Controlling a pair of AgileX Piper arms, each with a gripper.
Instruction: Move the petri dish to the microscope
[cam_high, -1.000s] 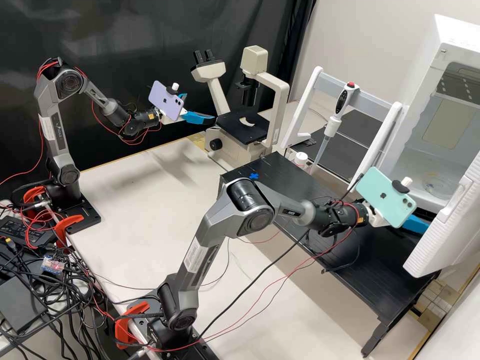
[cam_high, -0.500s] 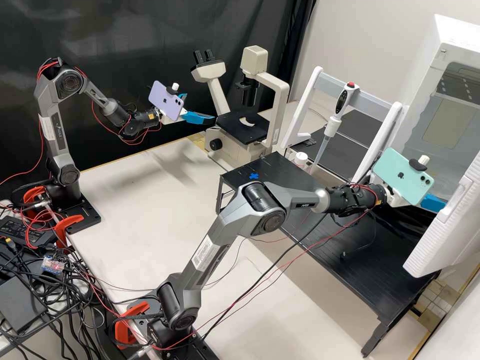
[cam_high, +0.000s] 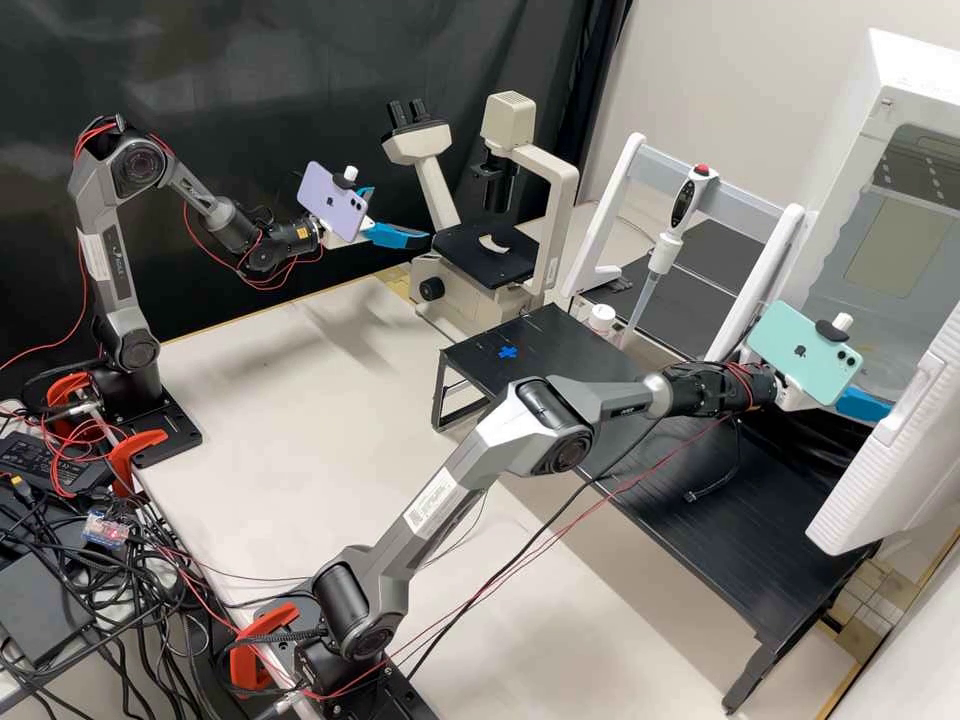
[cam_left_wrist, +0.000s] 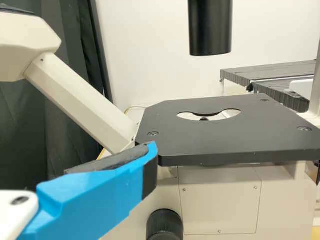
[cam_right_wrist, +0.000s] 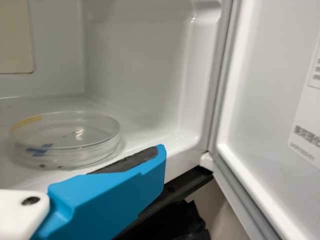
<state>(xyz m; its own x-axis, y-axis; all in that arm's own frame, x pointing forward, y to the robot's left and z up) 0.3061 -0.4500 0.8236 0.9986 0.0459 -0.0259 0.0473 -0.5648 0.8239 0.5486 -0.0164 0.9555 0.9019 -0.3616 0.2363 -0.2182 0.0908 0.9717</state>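
In the high view my left gripper stands open beside the microscope's black stage. The left wrist view has the bare stage just past one finger of my left gripper. My right gripper is at the open cabinet in the high view, its fingertips hidden behind the door. In the right wrist view the clear petri dish with blue and yellow marks lies flat on the cabinet floor. One finger of my right gripper is near its rim, pad bare; the gripper is open.
The cabinet door stands open beside the right gripper. A pipette hangs on a white-framed stand left of the cabinet. A black raised shelf runs below the right arm. The microscope's dark condenser hangs above the stage.
The right arm has stretched out, carrying its gripper up and slightly right in the high view to the cabinet opening; it shifted only a little lately. The left arm has kept still.
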